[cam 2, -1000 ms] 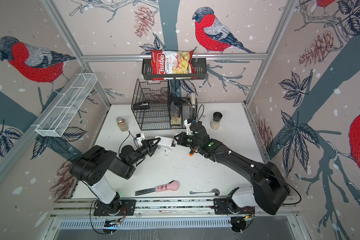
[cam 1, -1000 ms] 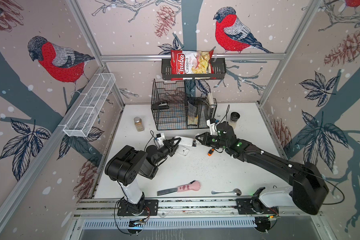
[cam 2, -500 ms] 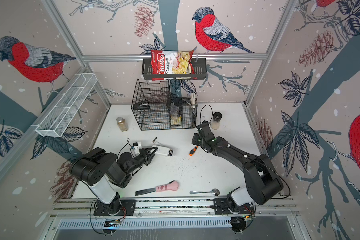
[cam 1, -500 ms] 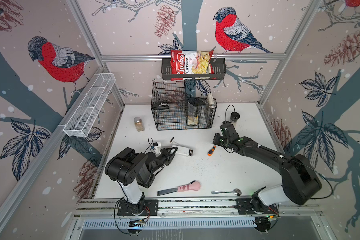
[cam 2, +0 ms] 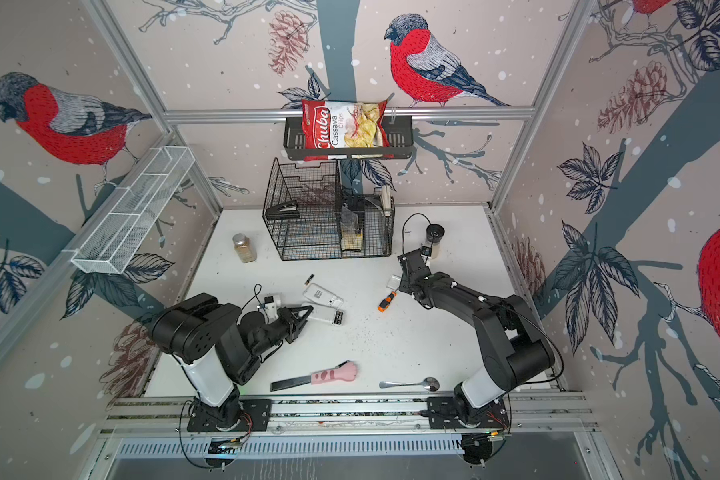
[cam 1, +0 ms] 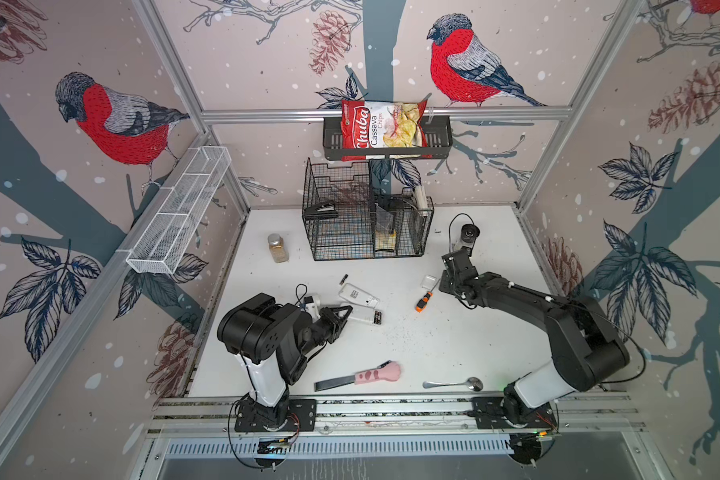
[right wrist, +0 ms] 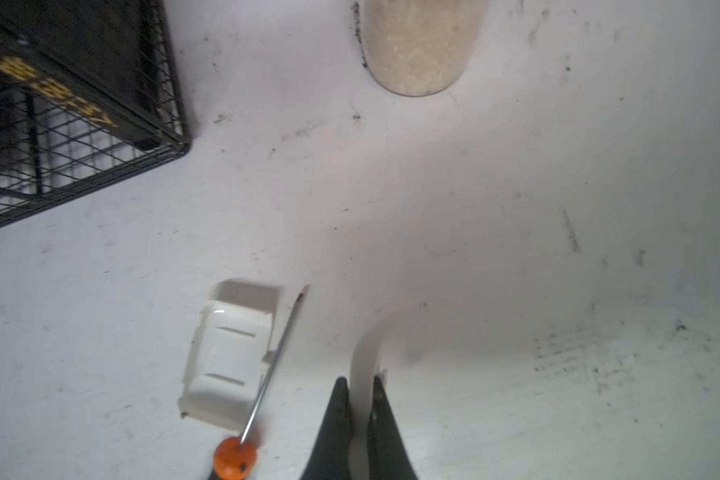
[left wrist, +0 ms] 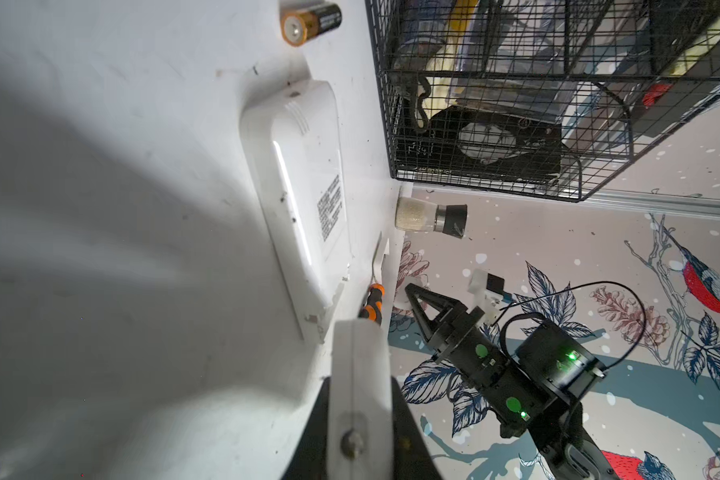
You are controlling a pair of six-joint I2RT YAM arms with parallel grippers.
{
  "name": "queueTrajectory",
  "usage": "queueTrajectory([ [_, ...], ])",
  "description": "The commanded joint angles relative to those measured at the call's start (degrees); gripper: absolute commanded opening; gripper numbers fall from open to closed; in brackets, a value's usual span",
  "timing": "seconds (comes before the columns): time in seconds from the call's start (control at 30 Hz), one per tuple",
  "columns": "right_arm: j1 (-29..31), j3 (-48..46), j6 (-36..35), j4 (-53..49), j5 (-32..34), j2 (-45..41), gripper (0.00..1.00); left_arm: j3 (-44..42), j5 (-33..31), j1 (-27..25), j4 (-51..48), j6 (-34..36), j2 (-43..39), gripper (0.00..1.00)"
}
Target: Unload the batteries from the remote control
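Note:
In both top views a white remote control [cam 1: 357, 295] [cam 2: 322, 296] lies face down on the table; in the left wrist view the remote control [left wrist: 304, 199] shows its label. Beside it lies a second white piece [cam 1: 362, 318] with black batteries [cam 1: 378, 318] [cam 2: 339, 318] showing at its end. One loose battery [cam 1: 343, 279] [left wrist: 310, 23] lies farther back. My left gripper [cam 1: 349, 308] [left wrist: 360, 328] is shut on the end of the white piece. My right gripper [cam 1: 447, 261] [right wrist: 368, 332] is shut and empty, near the black-lidded jar [cam 1: 469, 233].
A white battery cover [cam 1: 429, 282] [right wrist: 229, 361] and an orange-handled screwdriver [cam 1: 423, 301] lie left of the right gripper. A wire basket [cam 1: 366, 249] stands at the back, a spice jar [cam 1: 278, 248] at back left. A pink-handled knife [cam 1: 362, 376] and spoon [cam 1: 454, 383] lie near the front edge.
The right gripper has drawn away from the remote control. The left one pulled back toward its base, the right one swung right toward the jar. The remote control now lies on the table.

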Motion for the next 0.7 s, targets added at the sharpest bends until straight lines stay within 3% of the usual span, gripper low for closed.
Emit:
queueTrajectory([
  [0.0, -0.25, -0.5, 0.46, 0.4, 1.89, 0.55, 0.06, 0.14, -0.81, -0.48, 2.93, 3.12, -2.53, 0.0],
  [0.37, -1.95, -0.39, 0.85, 0.61, 1.54, 4.13, 0.09, 2.4, -5.1, -2.8, -29.27, 11.05, -21.7, 0.0],
  [0.67, -1.94, -0.43, 0.97, 1.24, 0.75, 4.59, 0.29, 1.55, -7.89, -3.42, -45.82, 12.75, -31.37, 0.0],
])
